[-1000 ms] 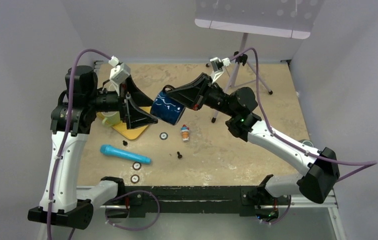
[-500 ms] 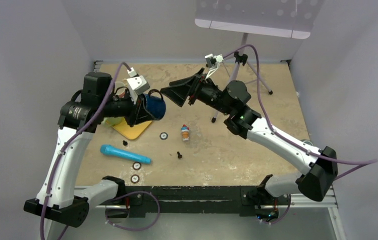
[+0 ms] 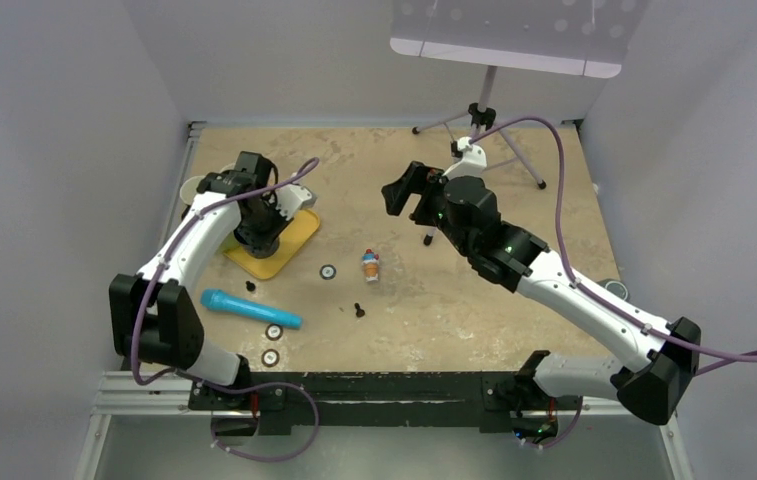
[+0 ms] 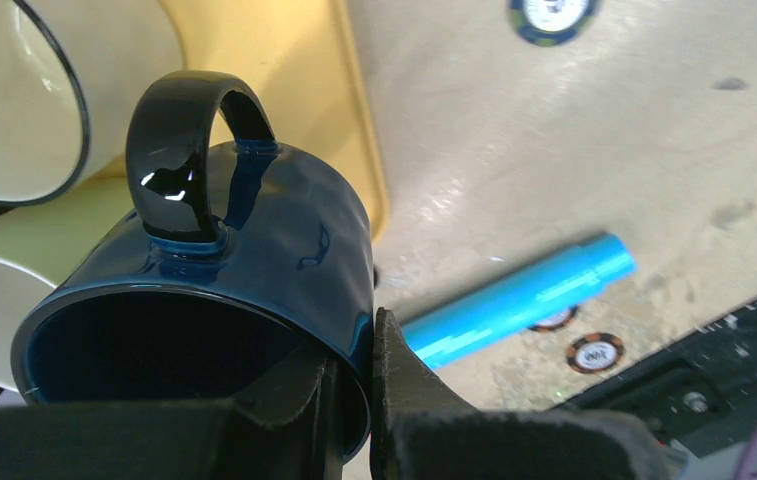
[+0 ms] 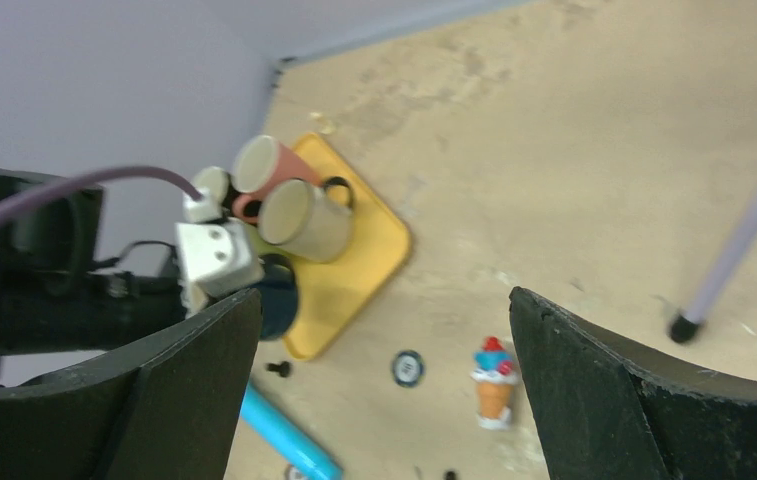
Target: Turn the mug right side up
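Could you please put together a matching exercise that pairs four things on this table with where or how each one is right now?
1. dark blue mug
2. light blue tube
3. ice-cream toy
4. right gripper

A. wide open, empty
B. rim pinched by the left gripper fingers
C. lying by the poker chips
D. on the table, right of the yellow tray

Pairs: 1-B, 2-C, 3-D, 4-A
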Available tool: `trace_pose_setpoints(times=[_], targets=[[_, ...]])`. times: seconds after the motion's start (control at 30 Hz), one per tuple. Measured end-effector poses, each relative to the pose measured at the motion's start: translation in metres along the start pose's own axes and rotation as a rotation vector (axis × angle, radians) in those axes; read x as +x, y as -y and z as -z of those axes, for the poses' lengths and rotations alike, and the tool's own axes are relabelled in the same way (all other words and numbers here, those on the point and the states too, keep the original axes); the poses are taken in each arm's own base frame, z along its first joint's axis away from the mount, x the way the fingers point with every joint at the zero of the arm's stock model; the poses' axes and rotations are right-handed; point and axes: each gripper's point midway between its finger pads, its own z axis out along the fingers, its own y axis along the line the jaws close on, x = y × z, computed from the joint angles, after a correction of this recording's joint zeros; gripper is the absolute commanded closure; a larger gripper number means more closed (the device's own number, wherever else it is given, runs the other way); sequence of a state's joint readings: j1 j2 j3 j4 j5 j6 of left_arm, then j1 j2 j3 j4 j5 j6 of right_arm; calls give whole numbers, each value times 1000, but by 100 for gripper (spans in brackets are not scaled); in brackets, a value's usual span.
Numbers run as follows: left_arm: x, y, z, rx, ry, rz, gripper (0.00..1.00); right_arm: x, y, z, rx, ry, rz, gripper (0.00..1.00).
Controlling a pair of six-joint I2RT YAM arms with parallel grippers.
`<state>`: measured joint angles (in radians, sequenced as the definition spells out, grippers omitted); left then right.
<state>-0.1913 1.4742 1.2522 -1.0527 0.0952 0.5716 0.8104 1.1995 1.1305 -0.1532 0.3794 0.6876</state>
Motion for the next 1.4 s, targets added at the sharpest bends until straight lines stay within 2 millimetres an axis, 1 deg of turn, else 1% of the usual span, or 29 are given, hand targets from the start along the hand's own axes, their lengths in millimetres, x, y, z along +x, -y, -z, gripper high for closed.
trace_pose_setpoints(times=[0.17, 0.3, 0.43, 0.53, 0.7, 0.83, 0.87, 0.9, 1.0, 1.03, 1.07, 1.13, 1.23, 1.27, 1.33, 1.4], targets=[[4, -24, -29, -32, -33, 26, 100, 18, 34, 1, 130, -32, 45, 1], [12, -30, -48, -8, -45, 49, 100, 23, 54, 6, 188, -34, 61, 2], [19, -35, -62, 15, -58, 57, 100, 14, 72, 13, 237, -4, 48, 2], [23, -38, -71, 25, -71, 45, 100, 5, 82, 19, 258, 27, 32, 2], [27, -49, -71, 17, -67, 24, 100, -9, 89, 28, 264, 66, 6, 2], [29, -59, -71, 7, -68, 8, 100, -18, 97, 30, 285, 89, -13, 2], [30, -60, -71, 7, -67, -1, 92, -19, 102, 31, 302, 90, -16, 2], [30, -60, -71, 7, -68, -5, 82, -20, 108, 31, 322, 89, -21, 2], [30, -61, -71, 9, -65, -20, 53, -22, 139, 33, 427, 87, -36, 1], [30, -62, -71, 8, -65, -25, 50, -22, 149, 34, 465, 89, -40, 1], [30, -62, -71, 8, -64, -25, 47, -23, 161, 36, 510, 93, -49, 1], [31, -62, -67, 8, -56, -22, 43, -24, 192, 43, 616, 106, -68, 1], [26, -60, -52, 8, -27, -19, 39, -27, 251, 61, 795, 139, -117, 1], [22, -59, -44, 7, -6, -20, 39, -28, 273, 71, 866, 158, -139, 1], [15, -57, -29, 3, 30, -24, 39, -32, 315, 98, 1010, 210, -180, 1], [6, -55, -10, -8, 76, -31, 38, -37, 343, 125, 1123, 274, -225, 2]])
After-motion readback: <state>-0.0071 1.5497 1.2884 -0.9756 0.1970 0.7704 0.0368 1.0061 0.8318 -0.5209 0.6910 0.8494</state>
